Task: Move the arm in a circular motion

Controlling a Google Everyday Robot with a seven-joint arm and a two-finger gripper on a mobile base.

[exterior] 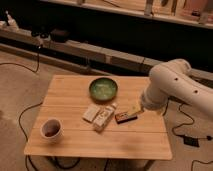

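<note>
My arm (172, 85), thick, white and glossy with small dark dots along it, entered from the right side and bent down over the right part of the wooden tabletop (67, 92). Its pale yellowish end piece (135, 107) hung over the tabletop near the right edge, above and to the right of a small dark box (126, 117) with a reddish face. My jaws were at that end of the arm, above the tabletop, and I could not tell whether they were apart or together. I could not tell either whether the end piece touched the dark box or only hung beside it.

A green bowl (103, 89) sat toward the back of the tabletop, near the middle, with something pale inside. In front of it lay a flat white packet (91, 113) and, just beside that on the right, a small white carton (103, 118) lying at a slant. The dark box lay to the right of the carton. A white cup (51, 129) with a dark inside stood alone near the front left corner, well apart from the rest.

Black cables (30, 107) trailed over the floor on the left, and another cable (187, 122) ran on the right. A long low ledge (100, 52) ran behind the tabletop.
</note>
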